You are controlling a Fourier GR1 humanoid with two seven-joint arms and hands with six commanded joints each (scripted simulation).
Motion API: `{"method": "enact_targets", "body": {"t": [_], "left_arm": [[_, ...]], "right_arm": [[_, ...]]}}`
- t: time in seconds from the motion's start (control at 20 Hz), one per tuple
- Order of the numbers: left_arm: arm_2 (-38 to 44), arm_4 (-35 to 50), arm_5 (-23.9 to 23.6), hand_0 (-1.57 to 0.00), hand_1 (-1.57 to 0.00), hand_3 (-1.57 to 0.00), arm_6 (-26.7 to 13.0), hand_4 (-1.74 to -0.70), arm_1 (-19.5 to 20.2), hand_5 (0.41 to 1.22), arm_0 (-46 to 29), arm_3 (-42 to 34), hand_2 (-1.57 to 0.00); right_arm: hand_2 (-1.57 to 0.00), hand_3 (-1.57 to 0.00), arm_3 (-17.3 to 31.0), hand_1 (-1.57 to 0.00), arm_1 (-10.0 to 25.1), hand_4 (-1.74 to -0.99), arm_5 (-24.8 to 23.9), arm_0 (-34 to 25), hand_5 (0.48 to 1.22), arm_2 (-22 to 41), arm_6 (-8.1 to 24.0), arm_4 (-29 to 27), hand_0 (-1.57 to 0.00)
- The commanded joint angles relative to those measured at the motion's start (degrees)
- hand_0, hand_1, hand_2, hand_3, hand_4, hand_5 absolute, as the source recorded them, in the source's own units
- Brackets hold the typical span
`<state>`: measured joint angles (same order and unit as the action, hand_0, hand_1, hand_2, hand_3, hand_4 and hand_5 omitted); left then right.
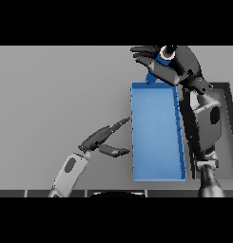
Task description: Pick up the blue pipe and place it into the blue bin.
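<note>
Blue pipe: held in the right hand near the far edge of the table, just past the far end of the blue bin; only short blue stretches showed between the fingers, with a pale ring at its upper end.
Surface: a plain grey table filled the view from the left side across to the bin; beyond its far edge nothing of the room could be made out.
Blue bin: a long rectangular tray lying lengthwise away from the robot, right of centre, its floor bare and its walls low.
Dark tray: a grey-rimmed recess lay right of the bin, mostly hidden by the right arm.
Right hand: reached over the bin's far right corner, fingers curled round the pipe from above and the side, some fingers spread out to the left.
Pipe relative to fingers: enclosed by them, tilted, its lower end poking out just above the bin's far wall.
Left hand: hovered over the table just left of the bin, fingers straight and relaxed, thumb apart, grasping nothing.
</note>
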<state>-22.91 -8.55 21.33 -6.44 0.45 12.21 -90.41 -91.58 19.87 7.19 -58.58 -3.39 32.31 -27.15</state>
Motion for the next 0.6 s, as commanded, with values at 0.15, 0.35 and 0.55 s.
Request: {"method": "enact_targets", "body": {"t": [0.15, 0.35, 0.55], "left_arm": [[0.1, -0.5, 0.2, 0.0, 0.0, 0.0, 1.2, -0.87, 1.2, 0.415, 0.0, -0.2, 0.0], [-0.3, -1.1, -0.1, 0.0, 0.0, 0.0, 1.0, -0.87, 0.9, 0.42, -0.1, 0.2, 0.0], [-0.9, 0.1, 0.3, 0.0, 0.0, 0.0, 0.7, -0.88, 0.4, 0.423, -1.6, -1.7, 0.0]], "right_arm": [[-1.57, -1.57, 1.1, -1.57, 2.6, -1.741, 0.9, 7.6, 1.221, -3.2, 0.9, 1.8, -1.57], [-1.57, -1.57, -1.3, -1.57, 2.5, -1.741, 1.1, 16.9, 1.221, -4.6, 2.6, 2.8, -1.57], [-1.57, -1.57, -4.7, -1.57, 3.0, -1.741, -1.6, 27.3, 1.221, -2.3, 2.6, 3.4, -1.57]]}}
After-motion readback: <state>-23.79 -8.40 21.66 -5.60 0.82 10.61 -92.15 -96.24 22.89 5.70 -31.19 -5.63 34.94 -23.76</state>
